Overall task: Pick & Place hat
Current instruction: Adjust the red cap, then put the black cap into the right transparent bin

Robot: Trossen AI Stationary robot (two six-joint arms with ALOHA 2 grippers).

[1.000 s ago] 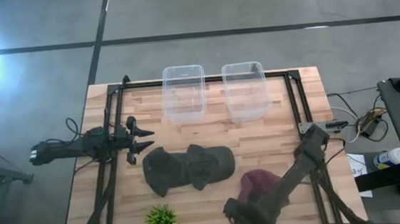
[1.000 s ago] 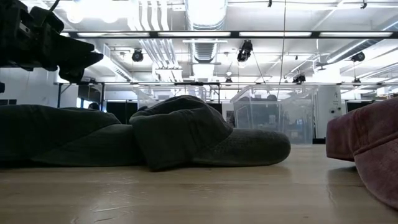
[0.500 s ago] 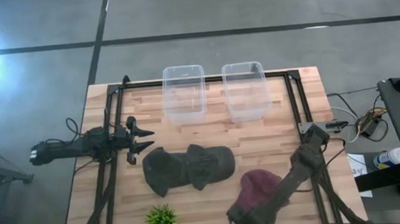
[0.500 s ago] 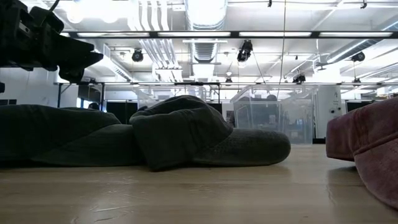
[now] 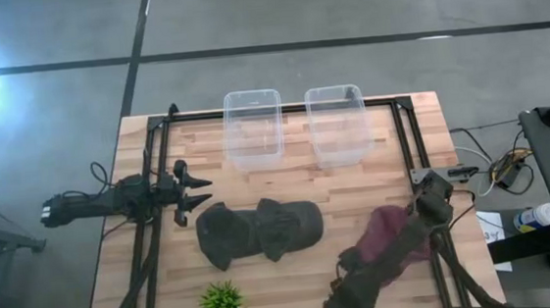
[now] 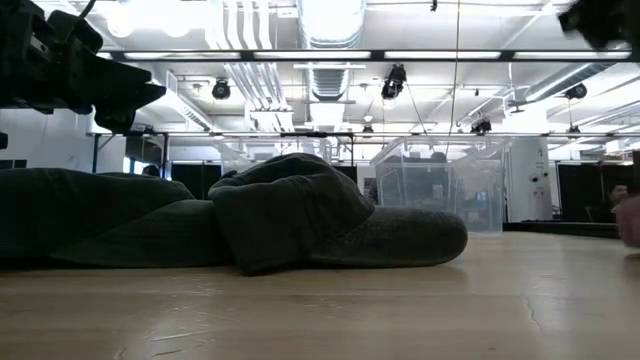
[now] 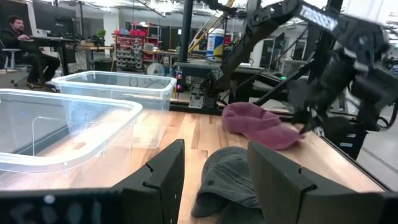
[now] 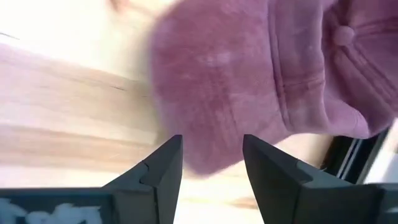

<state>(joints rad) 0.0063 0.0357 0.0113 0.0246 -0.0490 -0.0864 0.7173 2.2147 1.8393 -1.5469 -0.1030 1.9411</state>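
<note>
A maroon cap (image 5: 387, 232) lies on the table's near right part, under my right gripper (image 8: 211, 148), which is part open. The left wrist view shows that gripper (image 7: 309, 124) at the cap's (image 7: 256, 122) near end. A heap of dark grey hats (image 5: 261, 230) lies flat on the middle of the table and fills the low view (image 6: 290, 215). My left gripper (image 5: 198, 194) hovers open at the table's left side, left of the grey heap; its wrist view (image 7: 214, 168) looks over those hats. My right gripper is part open over the maroon cap's rounded brim end (image 8: 208, 134), coming down from above. The crown with its top button (image 8: 342, 32) lies beyond the fingers. The cap lies on the table; only its edge (image 6: 630, 220) shows above the tabletop in the low view.
Two clear plastic bins (image 5: 253, 126) (image 5: 339, 124) stand side by side at the far edge. A small green plant (image 5: 223, 301) sits near the near edge. Black frame rails (image 5: 407, 139) run along the table's sides. A person (image 7: 25, 43) sits far off in the room.
My right gripper has come down and moved toward the table's right and far side, shifting the maroon cap. The cap rested on the near right part of the table before; now it lies further right on the table and has nearly left the low view.
</note>
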